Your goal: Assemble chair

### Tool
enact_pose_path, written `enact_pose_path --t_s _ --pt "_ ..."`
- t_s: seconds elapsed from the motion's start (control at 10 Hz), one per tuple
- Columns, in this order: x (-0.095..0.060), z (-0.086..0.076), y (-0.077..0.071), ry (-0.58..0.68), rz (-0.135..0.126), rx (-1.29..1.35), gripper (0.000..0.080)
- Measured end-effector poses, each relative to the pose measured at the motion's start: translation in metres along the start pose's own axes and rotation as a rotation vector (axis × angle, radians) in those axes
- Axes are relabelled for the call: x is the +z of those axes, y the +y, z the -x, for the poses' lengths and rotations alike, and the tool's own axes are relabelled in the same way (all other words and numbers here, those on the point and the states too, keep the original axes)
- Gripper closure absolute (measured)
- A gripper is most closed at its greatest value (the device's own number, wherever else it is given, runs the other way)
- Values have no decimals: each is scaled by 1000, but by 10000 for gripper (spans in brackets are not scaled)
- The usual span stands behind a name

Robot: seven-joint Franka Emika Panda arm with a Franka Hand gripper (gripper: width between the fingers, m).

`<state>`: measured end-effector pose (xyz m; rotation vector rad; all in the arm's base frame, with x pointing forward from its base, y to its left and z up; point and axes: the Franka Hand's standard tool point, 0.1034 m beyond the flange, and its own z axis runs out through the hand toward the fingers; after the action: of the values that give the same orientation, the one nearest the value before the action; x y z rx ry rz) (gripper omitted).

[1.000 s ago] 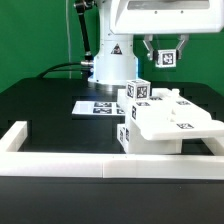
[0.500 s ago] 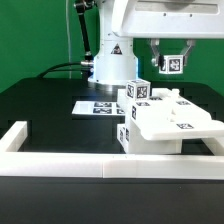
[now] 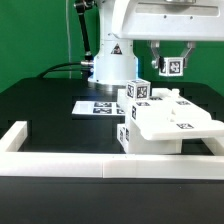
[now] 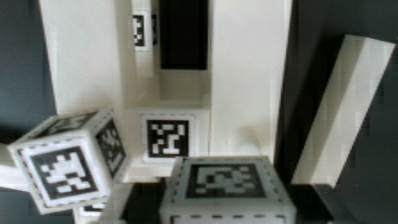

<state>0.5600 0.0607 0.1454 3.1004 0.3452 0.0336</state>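
The partly built chair (image 3: 152, 120) is a white cluster of flat panels and square legs with black-and-white tags, low in the middle of the exterior view. Above it, toward the exterior view's right, my gripper (image 3: 171, 68) is shut on a small white tagged cube held clear of the chair. In the wrist view the cube (image 4: 222, 185) fills the gap between the dark fingers (image 4: 157, 205). Beneath it lie a long white panel (image 4: 196, 50) and a tilted tagged block (image 4: 71, 155).
The marker board (image 3: 98, 106) lies flat on the black table behind the chair. A low white border wall (image 3: 90, 166) runs along the front and up the exterior view's left side. The white robot base (image 3: 110, 65) stands at the back.
The gripper, still holding the cube, has come down a little and shifted slightly toward the exterior view's right. The chair has not moved.
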Motion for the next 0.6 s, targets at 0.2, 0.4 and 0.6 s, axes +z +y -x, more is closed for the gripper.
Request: enact_pose_path --t_s 0.2,0.4,0.6 --pt "6 2 1 -11 4 2 512" --pt "15 6 0 -27 10 15 512" --pt "18 7 -6 -32 9 27 512"
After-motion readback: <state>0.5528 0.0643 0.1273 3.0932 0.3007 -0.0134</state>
